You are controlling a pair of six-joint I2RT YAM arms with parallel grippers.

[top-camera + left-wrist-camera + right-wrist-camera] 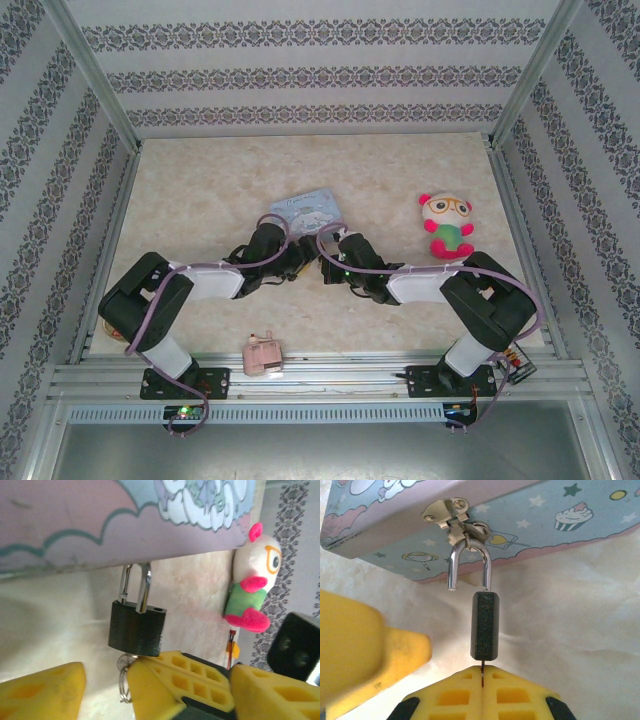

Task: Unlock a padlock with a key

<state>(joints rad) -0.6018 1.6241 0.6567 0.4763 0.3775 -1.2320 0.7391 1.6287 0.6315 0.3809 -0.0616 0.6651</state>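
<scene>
Right wrist: right hand (482, 677) pinches the key (482, 666) in the tin's (560, 535) padlock (484, 625); left hand (157, 690) spread wide.

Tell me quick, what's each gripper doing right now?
Left gripper: open, holding nothing.
Right gripper: shut on the key in the padlock.

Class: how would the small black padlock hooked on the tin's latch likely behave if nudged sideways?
The padlock would probably swing or twist, as only its thin shackle loops through the latch. With one shackle leg free, it might slip off. It looks rigid, likely heavy for its size.
</scene>
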